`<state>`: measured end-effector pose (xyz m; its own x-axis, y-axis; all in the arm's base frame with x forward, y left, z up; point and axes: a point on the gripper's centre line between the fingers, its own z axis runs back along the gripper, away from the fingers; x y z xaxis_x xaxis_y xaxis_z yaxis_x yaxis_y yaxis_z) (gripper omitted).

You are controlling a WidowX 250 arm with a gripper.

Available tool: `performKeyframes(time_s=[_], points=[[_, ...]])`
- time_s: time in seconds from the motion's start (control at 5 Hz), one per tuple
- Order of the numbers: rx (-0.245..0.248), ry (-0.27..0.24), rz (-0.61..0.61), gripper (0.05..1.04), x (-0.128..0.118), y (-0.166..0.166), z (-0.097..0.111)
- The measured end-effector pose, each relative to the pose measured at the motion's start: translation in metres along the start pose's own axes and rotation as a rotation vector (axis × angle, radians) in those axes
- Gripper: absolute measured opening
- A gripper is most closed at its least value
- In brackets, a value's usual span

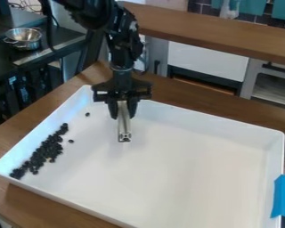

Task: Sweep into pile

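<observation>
Small black pieces bunched in a slanting strip, left of frame.
Two are scattered apart; a slim silvery tool is held upright, near centre.

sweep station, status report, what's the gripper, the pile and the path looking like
Gripper shut on metal bar. Dark pieces bunched at tray's image-left side, two strays. No obstacle seen

Kitchen-like room: metal bowl, tiles
</observation>
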<state>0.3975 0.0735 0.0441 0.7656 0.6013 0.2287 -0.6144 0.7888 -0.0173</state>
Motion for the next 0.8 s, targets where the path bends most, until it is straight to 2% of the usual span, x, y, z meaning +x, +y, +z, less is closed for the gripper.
performKeyframes(time_s=[0.2,0.4,0.6,0.8], points=[[-0.002,-0.008,-0.010,0.381,0.000,0.000,-0.002],[0.017,-0.006,-0.005,0.381,-0.001,0.003,-0.002],[0.089,0.067,-0.035,0.381,-0.027,0.001,-0.006],[0.071,0.111,-0.087,0.381,-0.053,-0.012,0.013]])
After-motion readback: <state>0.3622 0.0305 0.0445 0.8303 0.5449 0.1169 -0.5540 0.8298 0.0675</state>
